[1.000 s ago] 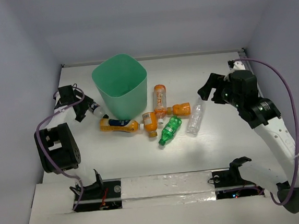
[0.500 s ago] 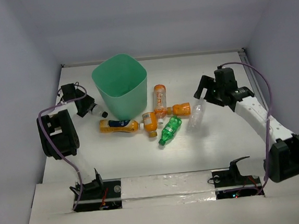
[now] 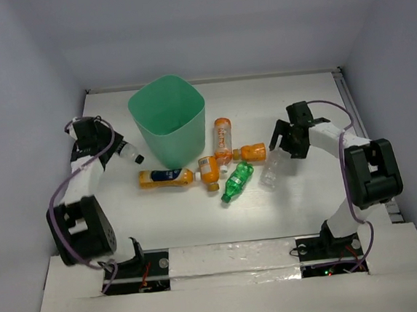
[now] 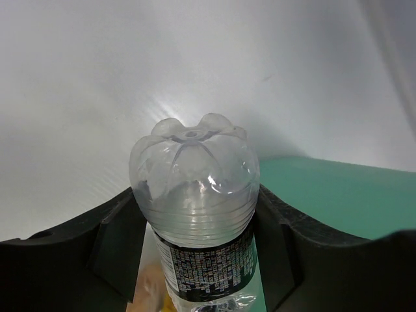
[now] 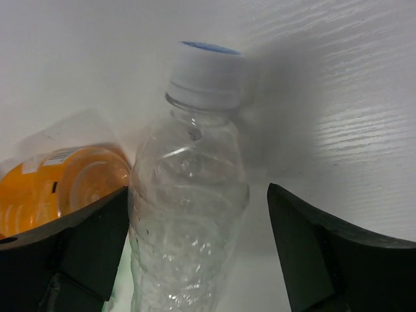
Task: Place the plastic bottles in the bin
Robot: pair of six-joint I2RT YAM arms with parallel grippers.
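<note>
My left gripper (image 3: 115, 149) is shut on a clear bottle with a dark label (image 3: 129, 154), just left of the mint-green bin (image 3: 165, 144). In the left wrist view the bottle's base (image 4: 194, 170) sits pressed between both fingers, gripper (image 4: 195, 209), with the bin (image 4: 338, 195) behind. My right gripper (image 3: 285, 144) is open over the cap end of a clear bottle (image 3: 271, 171). In the right wrist view that bottle (image 5: 188, 208) lies between the spread fingers, gripper (image 5: 197, 195). Several orange bottles (image 3: 165, 176) (image 3: 209, 169) (image 3: 223, 136) (image 3: 252, 152) and a green bottle (image 3: 236, 181) lie in front of the bin.
An orange bottle (image 5: 58, 182) lies just left of the right gripper's left finger. White side walls stand close to both arms. Cables loop from both wrists.
The right gripper has come down and in from the right, onto the clear bottle's cap end. The left arm has shifted its pose and closed its gripper on the dark-label bottle beside the bin.
</note>
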